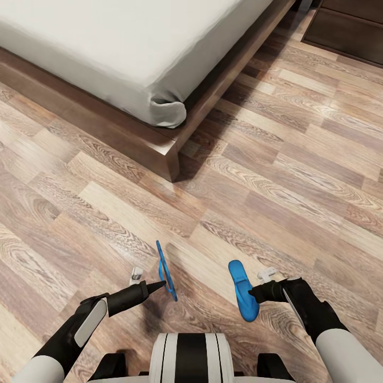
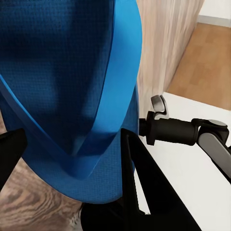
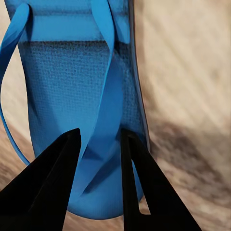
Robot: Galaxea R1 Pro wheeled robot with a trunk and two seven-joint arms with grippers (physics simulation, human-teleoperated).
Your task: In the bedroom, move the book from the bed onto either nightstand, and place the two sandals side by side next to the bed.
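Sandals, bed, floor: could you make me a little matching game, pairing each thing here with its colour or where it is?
Things:
1. left sandal
2. right sandal
3. mattress
4. floor

Descriptions:
A. pale grey, on a dark wood frame
B. blue, held edge-on in the left gripper
C. wood planks
D. blue, held in the right gripper

Pairs: 1-B, 2-D, 3-A, 4-C

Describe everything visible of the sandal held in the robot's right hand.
The sandal is flat, thin and bright blue, with a finely textured footbed and slim blue straps meeting in a V. It is held off the wood-plank floor in the right hand, whose dark fingers close on one end around the strap junction. In the head view it points away from the robot, strapped face tilted up. It is apart from the other sandal, held edge-on in the left hand, and short of the bed.
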